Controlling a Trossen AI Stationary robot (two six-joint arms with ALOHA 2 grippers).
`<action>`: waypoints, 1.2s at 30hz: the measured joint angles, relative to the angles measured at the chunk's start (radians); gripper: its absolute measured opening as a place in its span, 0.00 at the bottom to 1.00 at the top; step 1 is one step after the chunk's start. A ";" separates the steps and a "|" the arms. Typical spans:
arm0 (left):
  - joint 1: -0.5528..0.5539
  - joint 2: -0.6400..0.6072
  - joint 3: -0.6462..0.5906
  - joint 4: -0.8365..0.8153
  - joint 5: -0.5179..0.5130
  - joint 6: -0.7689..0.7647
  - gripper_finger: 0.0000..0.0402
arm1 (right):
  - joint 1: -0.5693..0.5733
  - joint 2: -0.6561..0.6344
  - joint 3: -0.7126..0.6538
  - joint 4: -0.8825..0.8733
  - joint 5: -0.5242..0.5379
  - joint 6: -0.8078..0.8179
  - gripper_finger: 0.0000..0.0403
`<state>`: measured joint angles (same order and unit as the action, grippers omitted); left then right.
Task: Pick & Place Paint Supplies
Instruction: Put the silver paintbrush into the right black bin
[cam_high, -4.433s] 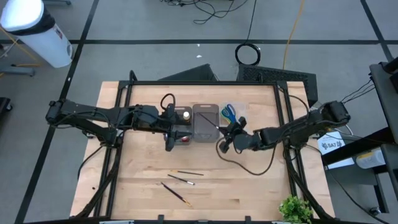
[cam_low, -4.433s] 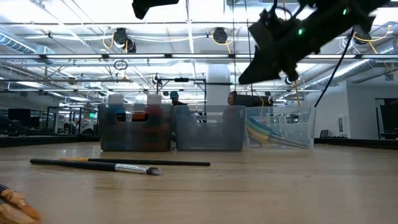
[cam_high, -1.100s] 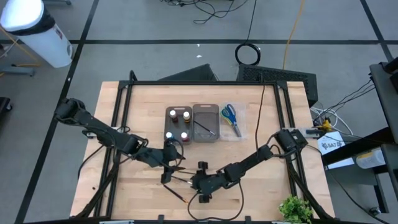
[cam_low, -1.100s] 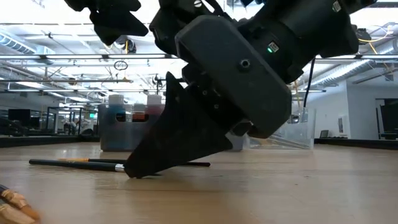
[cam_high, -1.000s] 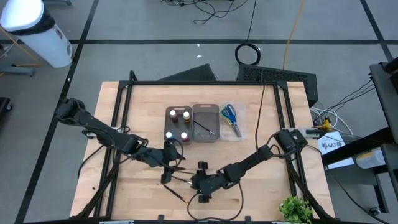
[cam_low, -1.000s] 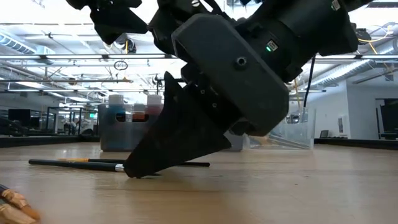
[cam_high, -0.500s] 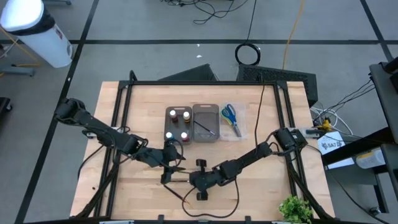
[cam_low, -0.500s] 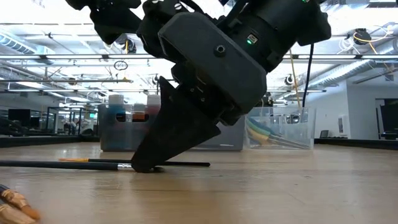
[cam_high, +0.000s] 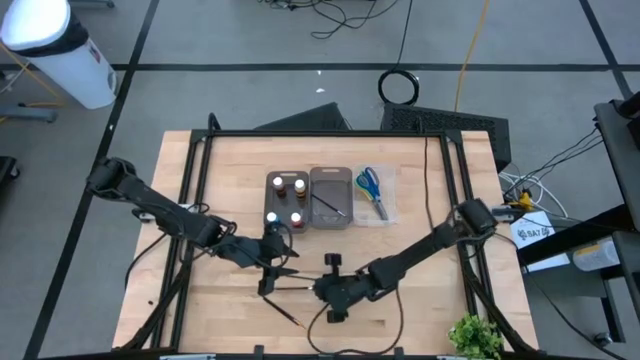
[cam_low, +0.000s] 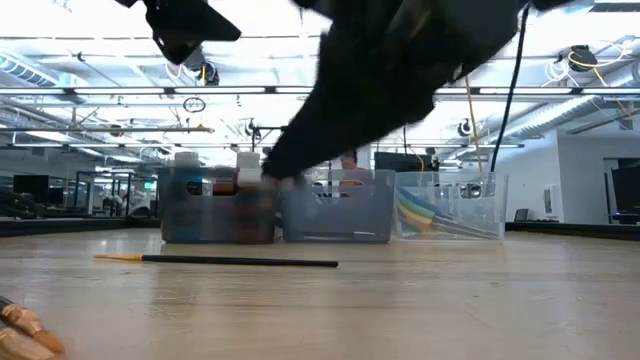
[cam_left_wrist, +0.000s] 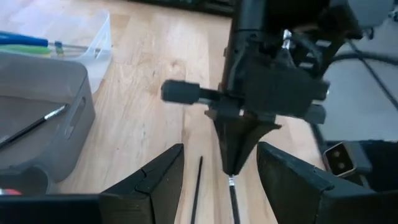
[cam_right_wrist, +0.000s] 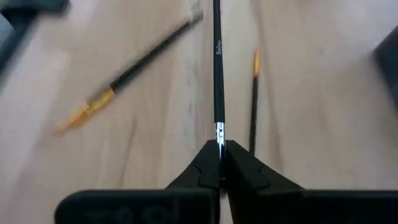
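My right gripper (cam_high: 317, 289) is shut on a thin dark-handled brush (cam_right_wrist: 217, 68) over the near middle of the table. My left gripper (cam_left_wrist: 217, 186) hovers open just to its left, above the table, touching nothing. Another thin brush with an orange tip (cam_right_wrist: 254, 93) lies flat on the wood beside the held one. A thicker brush with pale bristles (cam_right_wrist: 118, 81) lies nearer the front edge. Small paint bottles stand in a grey tray (cam_high: 285, 200). Scissors (cam_high: 370, 185) lie in a clear tray. My right gripper pinches the brush at its metal ferrule (cam_right_wrist: 219, 132) between the two fingertips. The fingers slant down from the table's right and lie along the brush, whose handle runs on ahead of them toward my left gripper. The held end is off the table; the far end leaves the picture.
Three trays stand side by side at the far middle: the bottle tray, a grey tray (cam_high: 331, 197) holding one brush, and the clear tray (cam_high: 385, 205). A black frame rail (cam_high: 320, 133) borders the table. Bare wood lies near the front right.
My right gripper has risen from the table and shifted a little toward the right edge, taking the brush up with it. The brush first slid along the wood, then left it. The orange-tipped brush stays where it lay.
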<state>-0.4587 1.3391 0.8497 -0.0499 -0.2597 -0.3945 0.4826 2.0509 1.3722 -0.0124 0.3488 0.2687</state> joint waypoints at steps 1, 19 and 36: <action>0.000 -0.007 0.000 0.003 0.003 0.000 0.53 | 0.007 -0.021 -0.010 0.000 0.013 0.001 0.00; -0.010 -0.029 0.002 0.002 0.007 0.000 0.53 | 0.004 -0.397 -0.452 0.146 0.156 0.212 0.00; -0.008 -0.029 0.001 0.000 -0.004 0.010 0.53 | 0.131 -0.438 -0.721 0.804 -0.058 0.015 0.30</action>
<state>-0.4671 1.3098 0.8505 -0.0494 -0.2634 -0.3846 0.6140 1.6128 0.6511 0.7917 0.2912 0.2836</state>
